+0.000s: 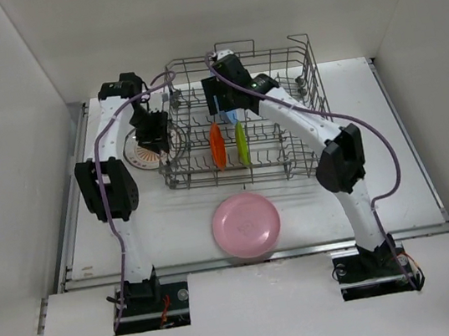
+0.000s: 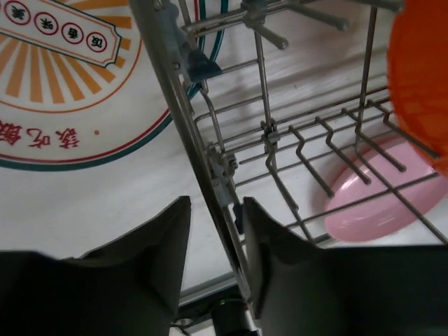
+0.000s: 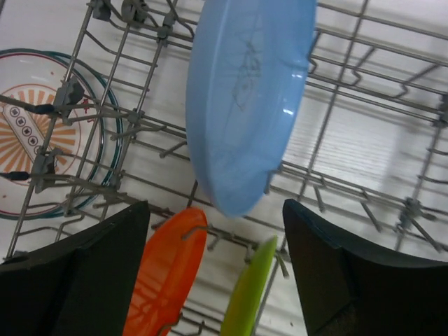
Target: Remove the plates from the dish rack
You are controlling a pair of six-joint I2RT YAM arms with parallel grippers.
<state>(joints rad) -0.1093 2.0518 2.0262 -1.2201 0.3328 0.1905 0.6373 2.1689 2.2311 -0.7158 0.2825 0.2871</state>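
The grey wire dish rack (image 1: 291,158) stands at the back middle. A blue plate (image 3: 245,98), a small orange plate (image 1: 217,145) and a small lime green plate (image 1: 241,144) stand on edge in it. My right gripper (image 1: 222,92) is open above the blue plate, its fingers either side of the plate's upper edge. The pink plate (image 1: 247,225) lies on the table in front of the rack. The sunburst plate (image 1: 142,153) lies flat left of the rack, with a second teal rim showing beside it. My left gripper (image 2: 215,210) is open, straddling the rack's left side rail (image 2: 189,119).
White walls close in the table on the left, right and back. The table's raised front edge (image 1: 255,256) runs just beyond the arm bases. A purple cable (image 1: 372,137) loops off the right arm.
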